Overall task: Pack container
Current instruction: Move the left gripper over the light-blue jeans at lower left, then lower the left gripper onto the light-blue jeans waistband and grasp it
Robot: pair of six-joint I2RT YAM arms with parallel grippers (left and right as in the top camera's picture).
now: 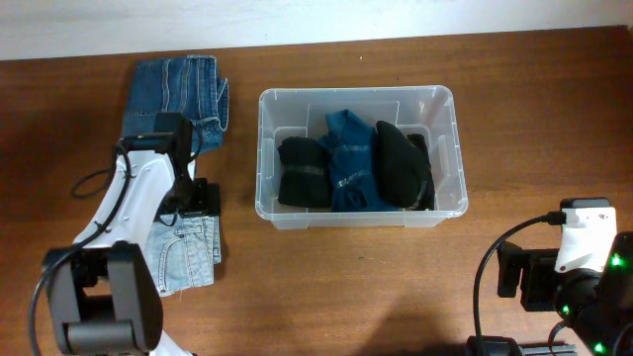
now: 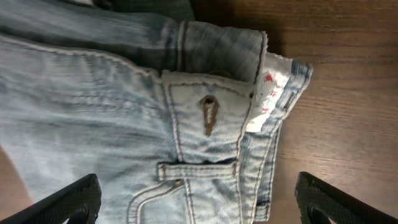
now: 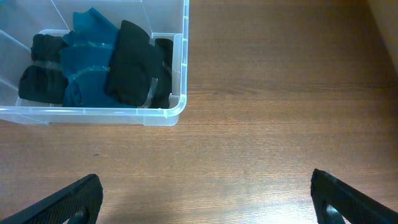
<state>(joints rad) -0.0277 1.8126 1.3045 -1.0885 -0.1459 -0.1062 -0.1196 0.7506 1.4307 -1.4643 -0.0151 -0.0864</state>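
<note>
1. The clear, see-through plastic rectangular container (image 1: 265, 163) with a rounded rim stands on the brown wooden tabletop (image 1: 396, 297), right of the middle in the overhead view and near the far edge.
2. Three folded cloth pieces lie side by side in it: a black rolled garment (image 1: 302, 173) at the left, a teal-blue garment (image 1: 351, 163) in the middle, and a second black garment (image 1: 401, 163) at the right, which leans partly over the teal one.
3. Left of the container, and apart from it, a folded pair of dark blue denim jeans (image 1: 178, 89) lies at the far side, and a pair of pale, washed-out blue denim jeans (image 1: 188, 252) lies nearer.
4. The left claw (image 2: 199, 205) is spread wide above the pale jeans. Its wrist view shows a stitched pocket, a belt loop and a white inner label (image 2: 273, 87).
5. Whether the left fingers touch the denim cannot be told.
6. The right claw (image 3: 205, 199) is also spread wide and holds nothing. It is over bare tabletop at the near right, well apart from the container, whose near right corner (image 3: 180, 74) shows in its wrist view.
</note>
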